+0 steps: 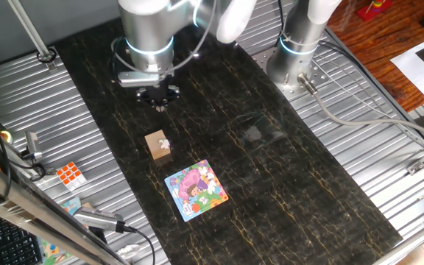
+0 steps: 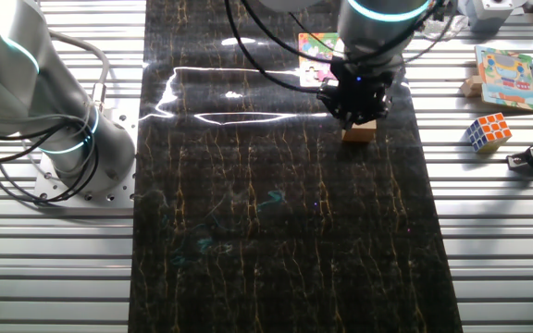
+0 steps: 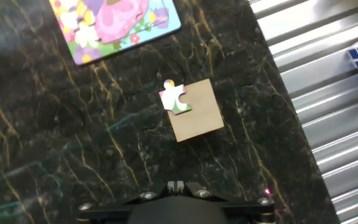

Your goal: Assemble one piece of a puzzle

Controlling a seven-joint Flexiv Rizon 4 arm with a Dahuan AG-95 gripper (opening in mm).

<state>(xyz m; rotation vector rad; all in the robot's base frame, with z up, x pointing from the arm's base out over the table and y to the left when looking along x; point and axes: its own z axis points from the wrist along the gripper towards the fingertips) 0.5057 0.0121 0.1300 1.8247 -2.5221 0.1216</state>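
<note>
The piece, whitish with green and purple, lies on the top corner of the tan wooden cube, on the side toward the puzzle. The puzzle, blue-bordered with a pink and green picture, lies flat on the dark mat beyond the cube. In one fixed view the piece sits on the cube, with the puzzle in front of it. My gripper hangs above the mat behind the cube, apart from it. Its fingertips stand together and hold nothing. In the other fixed view the gripper partly hides the cube.
An orange-and-white Rubik's cube lies on the ribbed metal table beside the mat, and shows in the other fixed view. A second picture board lies near it. A second arm's base stands at the mat's far edge.
</note>
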